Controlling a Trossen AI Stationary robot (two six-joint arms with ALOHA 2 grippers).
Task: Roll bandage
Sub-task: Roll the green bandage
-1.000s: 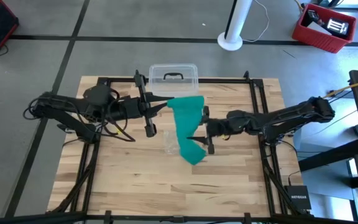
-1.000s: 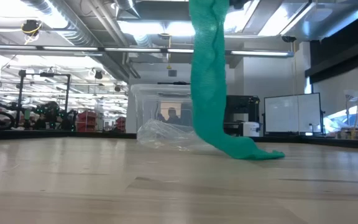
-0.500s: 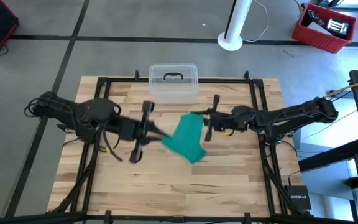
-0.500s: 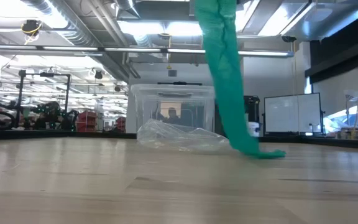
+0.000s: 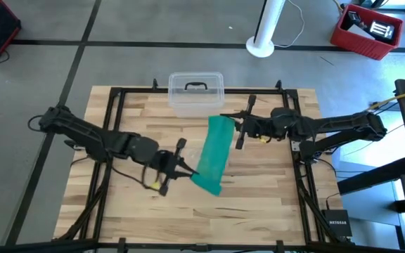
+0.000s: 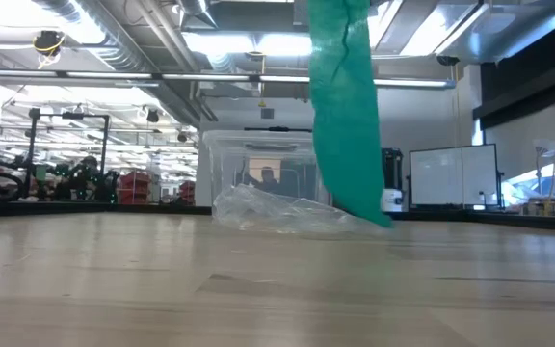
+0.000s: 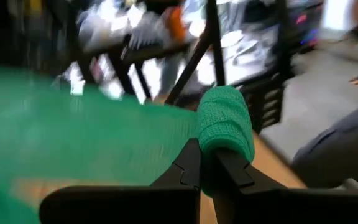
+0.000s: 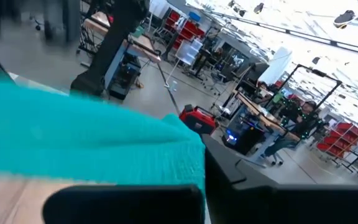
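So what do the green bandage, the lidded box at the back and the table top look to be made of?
Bandage: soft matte woven or crepe fabric; the left wrist view shows a fine crinkled weave and it hangs limp. Box: clear, glossy hard plastic, since you see through it. Table: pale wood in joined strips, butcher-block style, smooth with low sheen.

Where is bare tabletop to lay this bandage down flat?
Bare wood runs along the table's near edge, below both arms, and at its right half under the right gripper. Crowded: the clear box at the far edge, the plastic wrapper mid-table, and around the left gripper holding the bandage.
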